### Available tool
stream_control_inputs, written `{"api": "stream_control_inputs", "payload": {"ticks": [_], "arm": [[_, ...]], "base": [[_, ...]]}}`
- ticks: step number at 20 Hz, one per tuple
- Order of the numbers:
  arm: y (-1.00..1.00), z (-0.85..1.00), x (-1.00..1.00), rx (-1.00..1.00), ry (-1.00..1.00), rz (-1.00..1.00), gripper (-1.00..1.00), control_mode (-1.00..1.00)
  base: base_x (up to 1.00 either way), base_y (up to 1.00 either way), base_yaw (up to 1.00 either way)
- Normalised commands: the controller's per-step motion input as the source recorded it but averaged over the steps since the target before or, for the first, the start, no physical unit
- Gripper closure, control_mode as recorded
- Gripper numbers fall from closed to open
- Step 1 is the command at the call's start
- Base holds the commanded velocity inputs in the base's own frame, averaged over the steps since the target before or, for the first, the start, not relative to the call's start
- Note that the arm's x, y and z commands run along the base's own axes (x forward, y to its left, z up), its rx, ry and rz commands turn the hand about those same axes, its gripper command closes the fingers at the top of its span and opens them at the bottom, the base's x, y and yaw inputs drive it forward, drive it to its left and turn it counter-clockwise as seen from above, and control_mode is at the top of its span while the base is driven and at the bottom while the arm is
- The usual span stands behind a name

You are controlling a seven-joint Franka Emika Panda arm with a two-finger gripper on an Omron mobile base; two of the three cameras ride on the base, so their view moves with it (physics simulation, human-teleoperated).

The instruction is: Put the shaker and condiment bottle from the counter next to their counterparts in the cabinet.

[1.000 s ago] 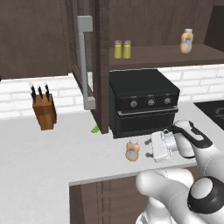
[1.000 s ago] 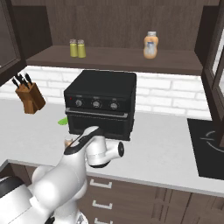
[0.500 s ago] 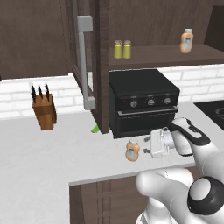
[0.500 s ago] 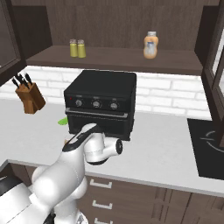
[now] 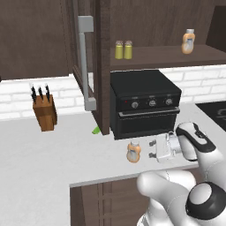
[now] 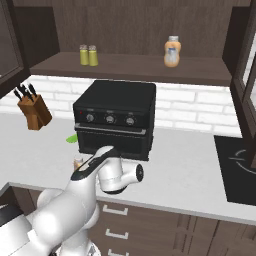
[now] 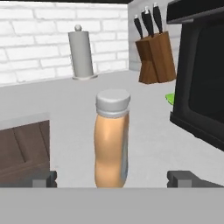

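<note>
Gripper (image 5: 154,149) has drawn back slightly along the counter's (image 5: 48,159) front edge from the condiment bottle (image 5: 133,151), claw spread wide and lining up; grasp not imminent yet.

Counter (image 5: 53,159) bare left of condiment bottle (image 5: 133,151); black oven (image 5: 145,103) crowds close behind it.

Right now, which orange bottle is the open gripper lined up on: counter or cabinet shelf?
The condiment bottle standing on the counter before the black oven. The gripper faces it, apart; the matching bottle stands on the shelf.
</note>
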Motion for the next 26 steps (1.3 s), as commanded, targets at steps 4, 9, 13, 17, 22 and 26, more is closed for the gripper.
{"api": "stream_control_inputs", "payload": {"ticks": [4,9,13,17,22,26], "arm": [[0.01,0.0,-0.12,0.0,0.0,0.0,-1.0,-1.0],[0.03,0.0,-0.02,0.0,-0.01,0.0,-1.0,-1.0],[0.29,0.0,-0.36,0.0,-0.07,0.0,-1.0,-1.0],[0.23,0.0,-0.39,0.0,-0.03,0.0,-1.0,-1.0],[0.29,0.0,-0.14,0.0,0.0,0.0,-1.0,-1.0],[0.39,0.0,-0.04,0.0,0.0,0.0,-1.0,-1.0]], "base": [[0.0,0.0,0.0],[0.0,0.0,0.0],[0.0,0.0,0.0],[0.0,0.0,0.0],[0.0,0.0,0.0],[0.0,0.0,0.0]]}}
